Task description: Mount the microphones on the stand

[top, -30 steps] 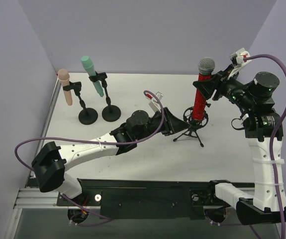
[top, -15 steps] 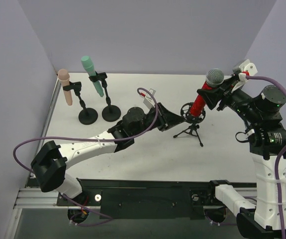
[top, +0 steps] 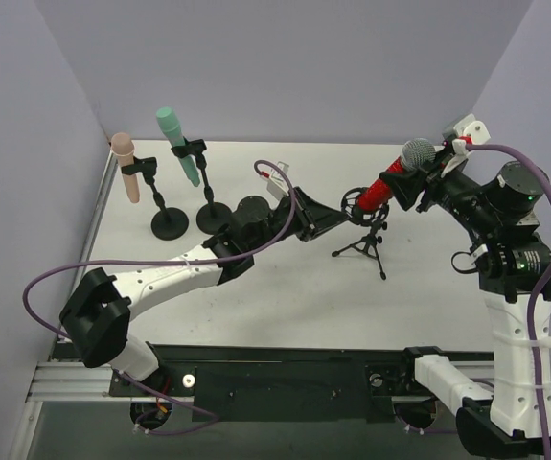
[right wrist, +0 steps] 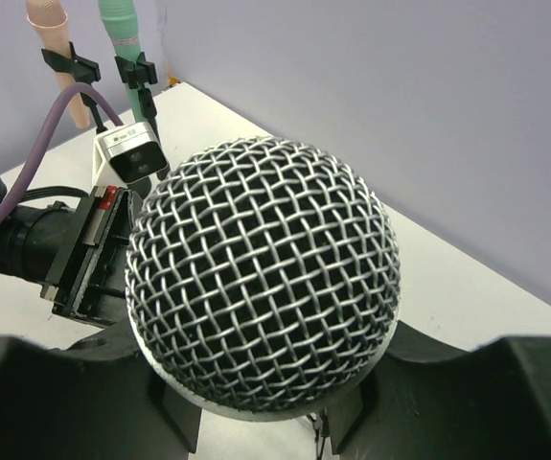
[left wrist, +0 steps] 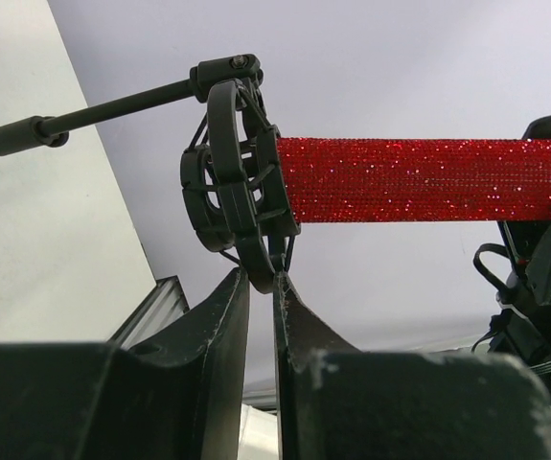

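Table (top: pixel 285 287), white, with the tripod stand (top: pixel 363 247) right of its middle; we take every place from that stand.

Well to the left of the tripod: pink microphone (top: pixel 127 168) and green microphone (top: pixel 177 144), each already clipped into one of the round-base stands (top: pixel 170 222). We judge two of three done.

Step in hand, as we read it: seating the red microphone (top: pixel 382 187) in the ring mount (left wrist: pixel 232 182) at the tripod's top.

Red microphone: its long axis lies closer to upright than level. From the ring at the tripod's top it rises up and to the right. The tail points into the ring, and the mesh head (right wrist: pixel 261 273) points away from the tripod. In the left wrist view the glitter body meets the ring; how far the tail has passed through we cannot tell.

Right gripper (top: pixel 407 185), right of the tripod: clamped on the red microphone's body just under the head.

Left gripper (left wrist: pixel 262 283), just left of the tripod's top: jaws pinched nearly together on the ring's lower rim, bracing it.

Next move, our judgement: push along the microphone's own axis while the left holds the ring steady. Any sideways force could tip the light tripod
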You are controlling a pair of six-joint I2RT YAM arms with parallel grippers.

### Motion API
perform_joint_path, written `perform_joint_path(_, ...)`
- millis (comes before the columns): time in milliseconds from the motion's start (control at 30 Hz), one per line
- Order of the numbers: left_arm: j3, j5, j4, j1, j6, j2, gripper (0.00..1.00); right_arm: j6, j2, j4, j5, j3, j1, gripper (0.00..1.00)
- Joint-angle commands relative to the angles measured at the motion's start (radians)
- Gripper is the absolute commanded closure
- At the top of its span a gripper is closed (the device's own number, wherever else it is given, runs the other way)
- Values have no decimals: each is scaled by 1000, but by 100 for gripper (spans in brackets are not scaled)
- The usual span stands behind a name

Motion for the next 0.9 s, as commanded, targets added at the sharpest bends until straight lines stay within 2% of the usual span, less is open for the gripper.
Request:
perform_joint_path(0,97,20,168,10,8,-5,100,27,89,-181,36,25,27,100)
perform_joint_path(267,136,60,146,16,54,7,100,-25,195,-304,138,141,113,100)
perform_joint_path(700,156,102,80,30,122,25,100,-76,353,-516,237,404,131,100)
perform_joint_path(867,157,112,94,32,119,33,100,-77,371,-505,221,383,142,100)
